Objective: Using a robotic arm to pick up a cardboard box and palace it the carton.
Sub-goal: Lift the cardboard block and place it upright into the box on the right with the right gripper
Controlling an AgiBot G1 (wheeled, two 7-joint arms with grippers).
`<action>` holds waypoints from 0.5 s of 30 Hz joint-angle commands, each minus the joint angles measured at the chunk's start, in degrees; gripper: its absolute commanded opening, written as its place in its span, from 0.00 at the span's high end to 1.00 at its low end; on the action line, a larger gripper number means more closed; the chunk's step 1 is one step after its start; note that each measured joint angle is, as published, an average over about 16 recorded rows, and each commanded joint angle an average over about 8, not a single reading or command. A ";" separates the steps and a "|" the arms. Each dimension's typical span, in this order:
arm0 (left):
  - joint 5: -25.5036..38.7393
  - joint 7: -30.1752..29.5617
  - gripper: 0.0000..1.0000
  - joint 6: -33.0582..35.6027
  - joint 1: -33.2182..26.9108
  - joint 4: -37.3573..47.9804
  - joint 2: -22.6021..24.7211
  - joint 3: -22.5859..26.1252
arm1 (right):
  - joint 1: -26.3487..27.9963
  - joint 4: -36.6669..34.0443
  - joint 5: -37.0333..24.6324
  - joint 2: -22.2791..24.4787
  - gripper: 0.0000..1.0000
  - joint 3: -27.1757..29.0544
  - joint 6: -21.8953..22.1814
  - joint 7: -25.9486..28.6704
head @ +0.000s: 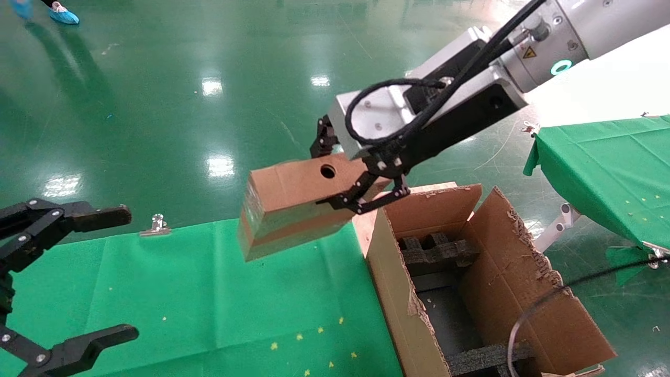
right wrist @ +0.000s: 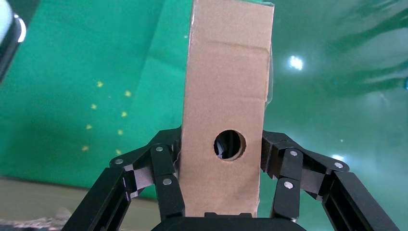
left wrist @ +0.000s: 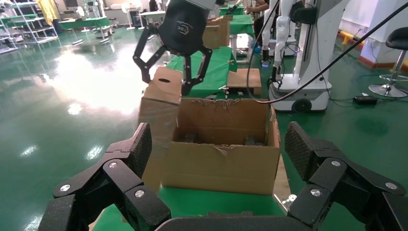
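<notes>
The white robotic arm reaches in from the upper right, and its right gripper (head: pixel 340 175) is shut on the cardboard box (head: pixel 290 204). The box hangs tilted in the air above the green table, just left of the carton's far corner. Its narrow side with the round hole (right wrist: pixel 229 144) faces the wrist, clamped between the black fingers (right wrist: pixel 166 178). The carton (head: pixel 390 277) stands open at the table's right end, with ragged flaps and black foam blocks (head: pixel 437 251) inside. My left gripper (head: pixel 125 272) is parked open at the left and faces the carton (left wrist: pixel 221 161).
The green cloth table (head: pixel 209 303) carries a metal clip (head: pixel 155 224) at its far edge. A second green-covered table (head: pixel 602 167) stands to the right. A black cable (head: pixel 555 296) loops over the carton's right flap. Shiny green floor lies beyond.
</notes>
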 commanded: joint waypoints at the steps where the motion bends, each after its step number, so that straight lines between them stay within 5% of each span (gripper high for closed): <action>1: -0.01 0.00 0.00 0.00 0.00 0.00 0.00 0.01 | 1.04 -0.61 1.58 0.26 1.00 -2.03 0.09 -0.34; 15: -0.04 0.03 0.00 -0.03 -0.01 0.00 -0.03 0.06 | 12.59 -2.28 1.89 11.60 1.00 -15.53 -0.21 -1.98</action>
